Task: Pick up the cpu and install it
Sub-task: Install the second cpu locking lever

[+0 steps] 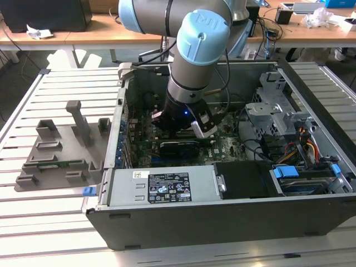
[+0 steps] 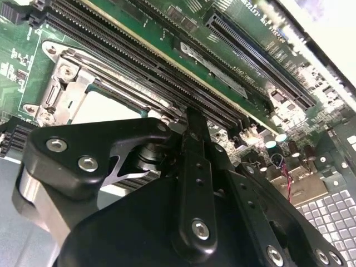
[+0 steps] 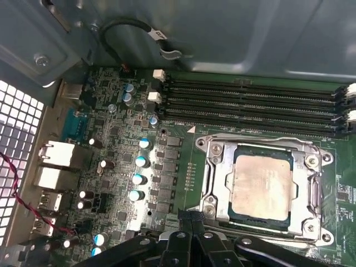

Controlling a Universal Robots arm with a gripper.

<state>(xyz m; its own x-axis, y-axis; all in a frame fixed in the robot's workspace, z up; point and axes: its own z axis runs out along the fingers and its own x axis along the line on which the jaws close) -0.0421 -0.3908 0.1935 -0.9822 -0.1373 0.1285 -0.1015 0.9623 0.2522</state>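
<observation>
1. Gripper (image 3: 189, 222) sits low inside the open computer case (image 1: 311, 222), just above the motherboard (image 3: 111, 183). In the first wrist view its two dark fingertips meet, pressed together with nothing between them; tips hover just beside the socket frame (image 3: 219, 167).
2. One cpu (image 3: 261, 183), silver-grey top, lies flat within the socket frame, apart from the gripper. In the second wrist view its pale top (image 2: 105, 108) shows past the gripper body.
3. Judgement: the chip looks seated, but the frame's clamp state is unclear.
4. Risk: closed tips this near could knock the frame or scrape nearby capacitors (image 3: 139, 178) if the arm drifts sideways; a cpu sitting slightly askew would stress the socket contacts under any downward press.
5. Count: one cpu, one socket frame, four memory slots (image 3: 250, 105) beside it, one grey holder tray (image 1: 58, 153) on the bench (image 1: 67, 222), outside the case toward the exterior view's left.
</observation>
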